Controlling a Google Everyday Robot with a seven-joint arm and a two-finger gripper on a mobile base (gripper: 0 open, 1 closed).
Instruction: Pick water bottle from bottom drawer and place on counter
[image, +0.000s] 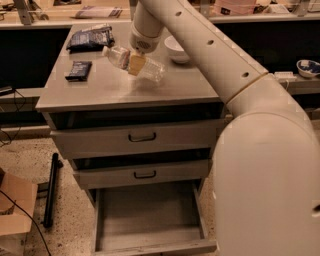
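The water bottle (150, 68), clear ribbed plastic with a white cap at its left end, lies tilted just above the counter (105, 87). My gripper (136, 63) is opening on the water bottle around its middle, with a tan finger pad across it. The white arm reaches in from the lower right and covers much of the right side. The bottom drawer (147, 220) stands pulled open below with a bare grey floor.
A white bowl (176, 49) sits on the counter right of the gripper. A dark chip bag (90, 38) and a small dark packet (78, 70) lie at the counter's left. Two upper drawers are slightly open. A cardboard box (15, 205) and black bar (50, 190) are on the floor at left.
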